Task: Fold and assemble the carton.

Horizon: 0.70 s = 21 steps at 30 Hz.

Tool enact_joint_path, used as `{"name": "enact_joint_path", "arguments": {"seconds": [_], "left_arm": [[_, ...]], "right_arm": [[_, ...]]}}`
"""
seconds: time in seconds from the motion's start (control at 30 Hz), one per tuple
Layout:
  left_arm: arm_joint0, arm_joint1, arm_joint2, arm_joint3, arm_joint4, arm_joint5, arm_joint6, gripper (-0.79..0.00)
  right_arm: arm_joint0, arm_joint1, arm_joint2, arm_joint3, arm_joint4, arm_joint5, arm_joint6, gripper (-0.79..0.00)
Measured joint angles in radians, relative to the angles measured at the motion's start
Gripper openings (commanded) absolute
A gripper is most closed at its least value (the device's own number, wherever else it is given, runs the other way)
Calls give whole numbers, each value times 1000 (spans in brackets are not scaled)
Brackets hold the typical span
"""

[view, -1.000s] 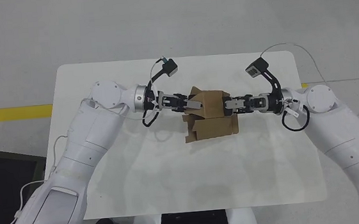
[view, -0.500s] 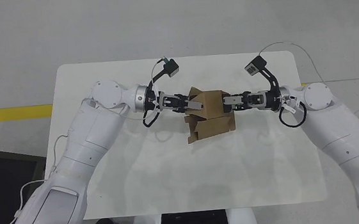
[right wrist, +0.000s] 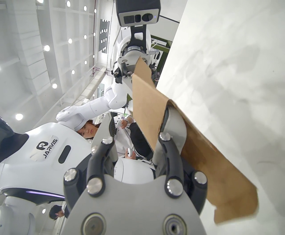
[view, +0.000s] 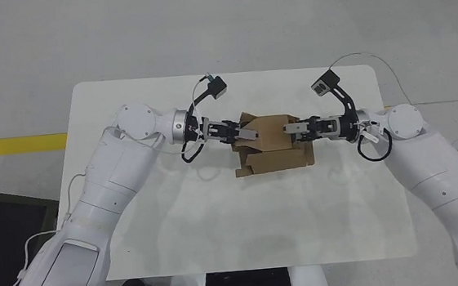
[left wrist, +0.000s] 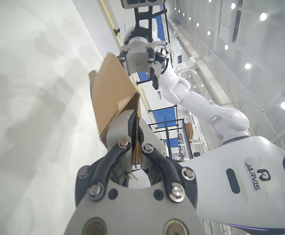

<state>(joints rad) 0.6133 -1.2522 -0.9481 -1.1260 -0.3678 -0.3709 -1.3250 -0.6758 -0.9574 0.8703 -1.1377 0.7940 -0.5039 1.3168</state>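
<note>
As left gripper (left wrist: 134, 121) pinches carton (view: 280, 159), half-folded

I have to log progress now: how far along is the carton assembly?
Done: the carton looks partly opened into a box shape. In hand: the left gripper is clamped on one end panel, and the right gripper is open, one finger against the opposite flap. Left: the end flaps stick out, not yet folded shut.
</note>
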Motion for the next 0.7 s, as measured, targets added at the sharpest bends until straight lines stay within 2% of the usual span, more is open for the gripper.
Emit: {"name": "enact_joint_path", "arguments": {"seconds": [0.37, 0.63, 0.7], "left_arm": [[1, 5, -3, 0, 17, 6, 1, -785], [0, 5, 6, -4, 14, 13, 1, -785], [-1, 4, 8, -4, 11, 14, 1, -785]], "right_arm": [[-1, 6, 20, -22, -12, 38, 38, -425], [30, -11, -22, -7, -41, 28, 28, -468], [38, -16, -33, 0, -43, 24, 24, -499]]}}
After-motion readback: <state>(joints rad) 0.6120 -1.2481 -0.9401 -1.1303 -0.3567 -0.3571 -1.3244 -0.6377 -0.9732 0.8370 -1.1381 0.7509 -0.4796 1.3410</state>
